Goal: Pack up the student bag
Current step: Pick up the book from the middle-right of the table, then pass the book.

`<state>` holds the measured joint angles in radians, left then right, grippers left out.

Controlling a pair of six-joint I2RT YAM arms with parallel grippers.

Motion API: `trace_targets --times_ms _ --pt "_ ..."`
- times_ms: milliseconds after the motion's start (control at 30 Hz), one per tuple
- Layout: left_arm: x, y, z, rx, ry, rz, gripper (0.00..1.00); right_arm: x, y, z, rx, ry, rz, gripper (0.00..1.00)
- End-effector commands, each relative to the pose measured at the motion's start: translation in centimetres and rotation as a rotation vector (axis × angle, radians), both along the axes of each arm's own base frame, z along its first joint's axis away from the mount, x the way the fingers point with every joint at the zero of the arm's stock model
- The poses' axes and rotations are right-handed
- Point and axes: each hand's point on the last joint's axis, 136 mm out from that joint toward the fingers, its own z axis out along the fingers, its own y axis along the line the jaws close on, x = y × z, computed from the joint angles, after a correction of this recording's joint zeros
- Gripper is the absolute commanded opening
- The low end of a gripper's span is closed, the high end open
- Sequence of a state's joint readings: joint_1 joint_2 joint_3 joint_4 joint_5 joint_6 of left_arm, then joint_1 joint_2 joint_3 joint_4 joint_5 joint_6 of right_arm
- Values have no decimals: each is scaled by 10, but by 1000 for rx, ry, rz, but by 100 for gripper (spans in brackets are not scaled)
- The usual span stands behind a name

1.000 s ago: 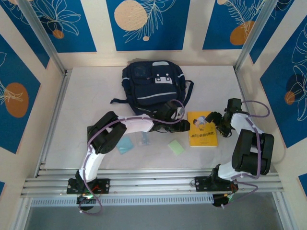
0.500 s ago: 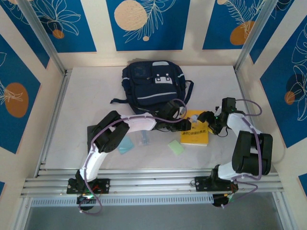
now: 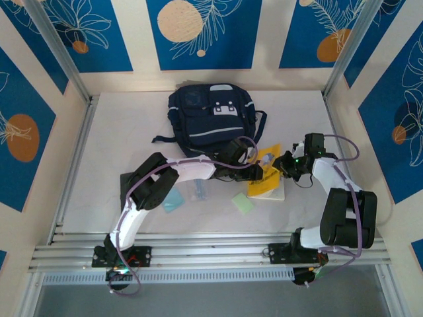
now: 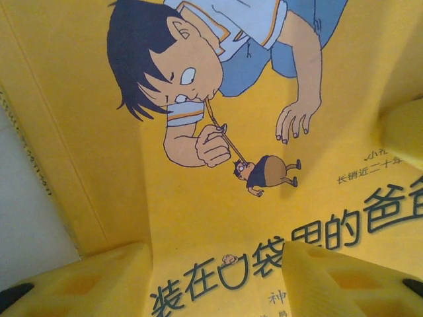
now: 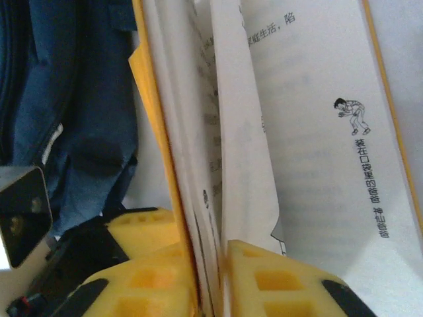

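Observation:
The student bag [image 3: 210, 119], dark navy with a pale front patch, lies at the back middle of the table; its fabric [image 5: 66, 99] shows at the left of the right wrist view. A yellow comic book [image 3: 268, 181] sits just right of the bag's near corner, its right side raised and part open. My right gripper [image 3: 283, 165] [image 5: 211, 257] is shut on the book's cover and several pages [image 5: 317, 132]. My left gripper [image 3: 254, 173] [image 4: 218, 264] is open, its yellow fingers apart right against the book's front cover [image 4: 198, 198].
A green pad [image 3: 242, 202], a pale blue flat item [image 3: 172, 199] and a small clear item [image 3: 199, 191] lie in front of the left arm. Metal rails [image 3: 211, 254] run along the near edge. Patterned walls close in the back and sides.
My right gripper moved left and shut on the book's right edge. The book slid left and its right side rose. The left gripper edged onto the cover.

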<state>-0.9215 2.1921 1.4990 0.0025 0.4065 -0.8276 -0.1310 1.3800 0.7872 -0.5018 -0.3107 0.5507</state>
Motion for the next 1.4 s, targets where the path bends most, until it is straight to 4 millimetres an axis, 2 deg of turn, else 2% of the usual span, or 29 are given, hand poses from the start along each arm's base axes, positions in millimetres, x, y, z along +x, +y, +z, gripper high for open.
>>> trace_targets --times_ms 0,100,167,267,367,433,533,633,733,800,867,1033,1200,1367 --pt "1 3 1 23 -16 -8 55 -7 1 5 -15 23 16 2" --pt "5 8 24 -6 -36 -10 56 -6 -4 23 -53 -10 12 0" --pt "11 13 49 -49 -57 -5 57 -4 -2 43 -53 -50 17 0" --pt "24 28 86 -123 -92 30 59 3 4 82 -29 -140 29 0" --pt "42 48 113 -183 -120 92 60 12 19 123 10 -236 66 0" --pt "55 64 123 -214 -130 146 61 18 34 146 47 -293 112 0" --pt "74 92 127 -244 -136 238 62 28 65 175 105 -367 193 0" --pt "87 117 129 -278 -130 314 65 37 102 197 171 -431 288 0" --pt "95 139 126 -278 -130 377 68 47 136 205 238 -469 361 0" --pt "98 152 124 -273 -138 414 69 56 146 193 249 -453 366 0" --pt "99 161 119 -262 -147 445 70 65 151 171 261 -422 360 0" --pt "98 163 91 -210 -120 449 71 80 149 93 298 -295 341 0" --pt "97 160 64 -188 -68 444 71 81 130 39 278 -195 287 0" --pt "97 160 42 -126 -37 429 70 78 108 2 207 -102 243 1"
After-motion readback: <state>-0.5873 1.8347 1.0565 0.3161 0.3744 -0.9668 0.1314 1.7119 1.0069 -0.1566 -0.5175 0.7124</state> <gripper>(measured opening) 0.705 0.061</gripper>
